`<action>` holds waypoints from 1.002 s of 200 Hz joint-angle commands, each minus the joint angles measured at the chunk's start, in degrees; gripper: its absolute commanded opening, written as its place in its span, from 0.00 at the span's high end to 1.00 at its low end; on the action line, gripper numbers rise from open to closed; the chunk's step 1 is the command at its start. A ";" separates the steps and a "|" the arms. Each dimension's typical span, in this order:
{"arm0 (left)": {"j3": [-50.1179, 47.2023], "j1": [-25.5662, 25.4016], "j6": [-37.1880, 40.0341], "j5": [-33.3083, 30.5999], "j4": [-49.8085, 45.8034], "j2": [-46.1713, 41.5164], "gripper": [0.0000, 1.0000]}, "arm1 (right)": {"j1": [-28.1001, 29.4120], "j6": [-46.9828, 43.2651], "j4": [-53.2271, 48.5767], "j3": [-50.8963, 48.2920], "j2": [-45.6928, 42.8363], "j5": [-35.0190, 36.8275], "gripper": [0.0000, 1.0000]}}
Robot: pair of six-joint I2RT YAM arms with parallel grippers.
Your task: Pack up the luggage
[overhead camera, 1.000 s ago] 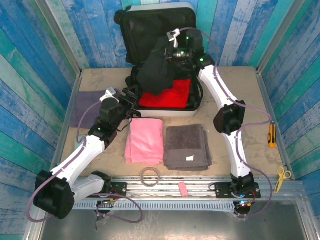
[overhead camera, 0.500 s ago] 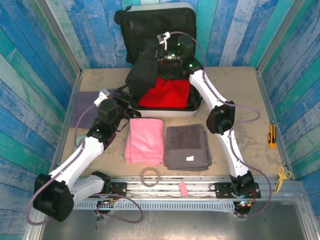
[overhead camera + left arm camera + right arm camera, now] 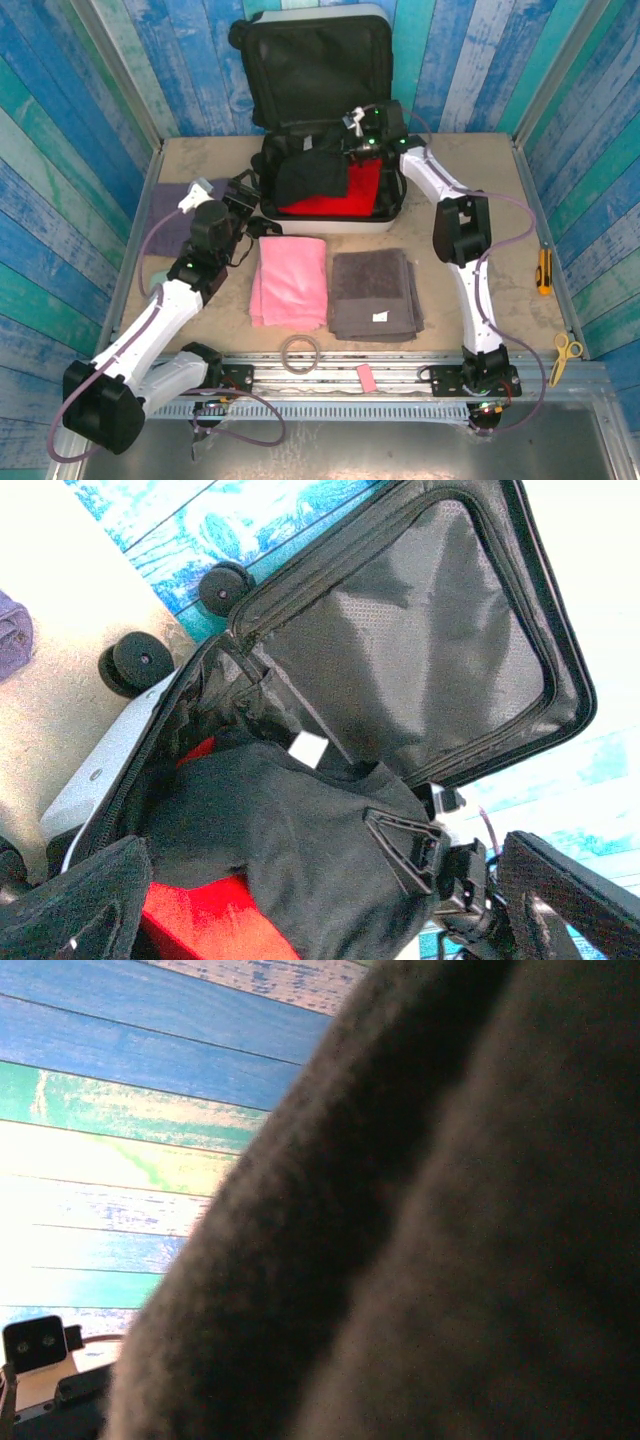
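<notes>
tabletop (image 3: 492, 160) open right of luggage (image 3: 310, 60); right gripper (image 3: 347, 149) grips black cloth (image 3: 310, 178) inside.

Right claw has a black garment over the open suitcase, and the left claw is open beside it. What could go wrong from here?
1. The black garment, gripped by the right claw, sits bunched toward the left side of the luggage. If it is released like this, it may drape over the rim and foul the zipper.
2. The open left claw is close to that same edge, so the arms could collide.
3. The garment blankets the right wrist view, so placement is partly blind.
</notes>
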 commanded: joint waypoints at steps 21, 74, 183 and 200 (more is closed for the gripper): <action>4.46 0.05 -1.54 10.86 1.08 10.14 0.07 | -1.31 -8.17 -7.17 -0.03 -9.13 1.07 1.00; 14.23 -0.66 8.01 14.22 -2.29 21.03 0.07 | -3.36 -22.58 -29.49 -1.30 -11.80 11.53 0.94; 33.81 -1.40 17.96 23.85 -14.75 43.69 0.07 | -8.12 -29.82 -37.03 -15.66 -22.26 21.77 0.98; 41.72 -1.17 25.01 24.46 -21.32 49.55 0.07 | -8.50 -31.93 -40.08 -15.70 -22.27 24.39 0.98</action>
